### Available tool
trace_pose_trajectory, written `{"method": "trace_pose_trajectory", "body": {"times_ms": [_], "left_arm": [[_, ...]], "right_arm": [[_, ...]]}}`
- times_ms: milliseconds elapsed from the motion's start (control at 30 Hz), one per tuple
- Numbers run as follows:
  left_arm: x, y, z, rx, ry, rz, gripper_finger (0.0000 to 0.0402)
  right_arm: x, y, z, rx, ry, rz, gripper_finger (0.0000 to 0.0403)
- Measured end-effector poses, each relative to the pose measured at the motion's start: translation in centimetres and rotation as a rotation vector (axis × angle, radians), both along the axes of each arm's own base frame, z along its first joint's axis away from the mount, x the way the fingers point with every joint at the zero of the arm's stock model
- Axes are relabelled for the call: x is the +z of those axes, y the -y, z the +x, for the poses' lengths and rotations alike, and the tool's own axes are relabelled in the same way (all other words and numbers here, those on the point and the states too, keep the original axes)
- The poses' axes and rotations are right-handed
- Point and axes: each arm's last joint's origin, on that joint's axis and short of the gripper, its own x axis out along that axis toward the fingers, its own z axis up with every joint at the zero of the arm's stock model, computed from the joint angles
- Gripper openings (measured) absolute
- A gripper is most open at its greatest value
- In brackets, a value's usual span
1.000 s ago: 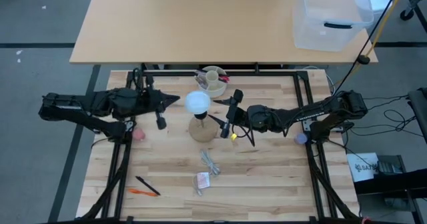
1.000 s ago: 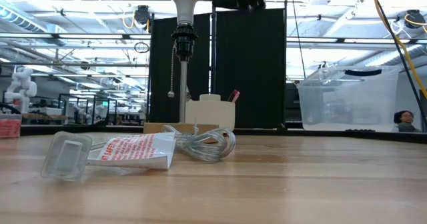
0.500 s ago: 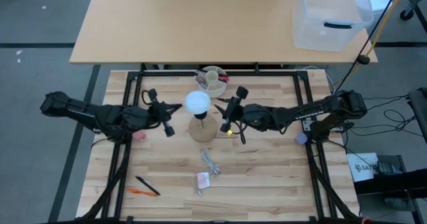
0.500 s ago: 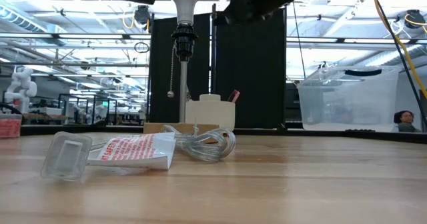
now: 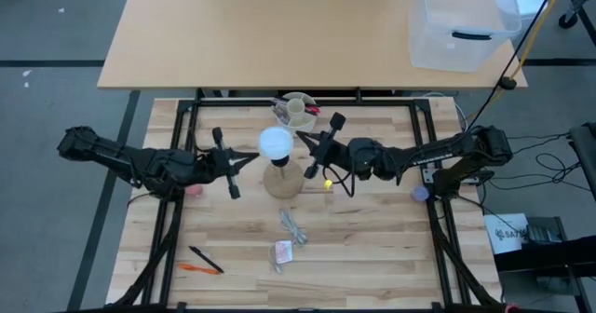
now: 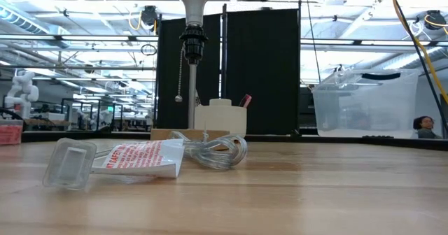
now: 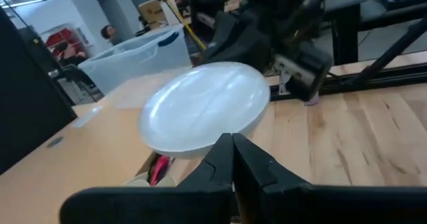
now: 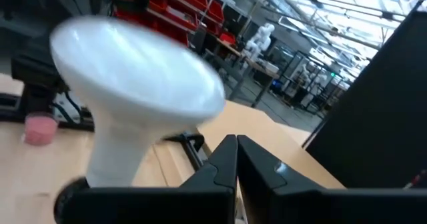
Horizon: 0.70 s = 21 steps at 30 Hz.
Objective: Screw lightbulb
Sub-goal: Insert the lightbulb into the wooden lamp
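1. Two grippers now flank the lightbulb (image 5: pixel 276 143) without touching it. A second ago the left gripper (image 5: pixel 250 156) sat farther from the bulb and the right gripper (image 5: pixel 304 144) reached in lower, near the lamp base (image 5: pixel 282 179); both have since come level with the white dome, one on each side.
2. The lightbulb stands upright in the black socket (image 6: pixel 192 36) on top of the lamp base, its dome up and its neck down in the socket. It has not shifted over the last second. My reading is that the bulb is seated and the arms have let go, or are re-gripping between turns; how far the thread is wound in cannot be told.
3. Left gripper: just to the left of the bulb, arm stretched high and nearly level over the worktop (image 5: pixel 372 238), pointing at the dome. In the left wrist view its fingers (image 7: pixel 230 159) lie pressed together, holding nothing, with the dome (image 7: pixel 207 112) just beyond their tips.
4. Right gripper: just to the right of the bulb, arm also stretched flat and aimed at it. The right wrist view shows its fingers (image 8: pixel 230 159) closed on each other, empty, the dome (image 8: pixel 133 71) close ahead.
5. Beyond the bulb stands the pen cup (image 5: pixel 299 111); a coiled clear cord (image 6: pixel 213 150), its plug and its paper tag lie on the near side of the lamp base.
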Motion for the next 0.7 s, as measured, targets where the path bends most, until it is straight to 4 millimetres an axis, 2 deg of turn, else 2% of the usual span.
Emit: {"method": "trace_pose_trajectory", "body": {"times_ms": [233, 700], "left_arm": [[-0.1, -0.7, 0.1, 0.039, 0.003, -0.021, 0.0], [-0.3, -1.2, 0.2, 0.064, -0.018, -0.022, 0.0]], "right_arm": [[1.2, -0.1, 0.3, 0.007, -0.009, -0.013, 0.0001], [0.7, -1.2, 0.3, 0.036, -0.048, 0.014, 0.0]]}}
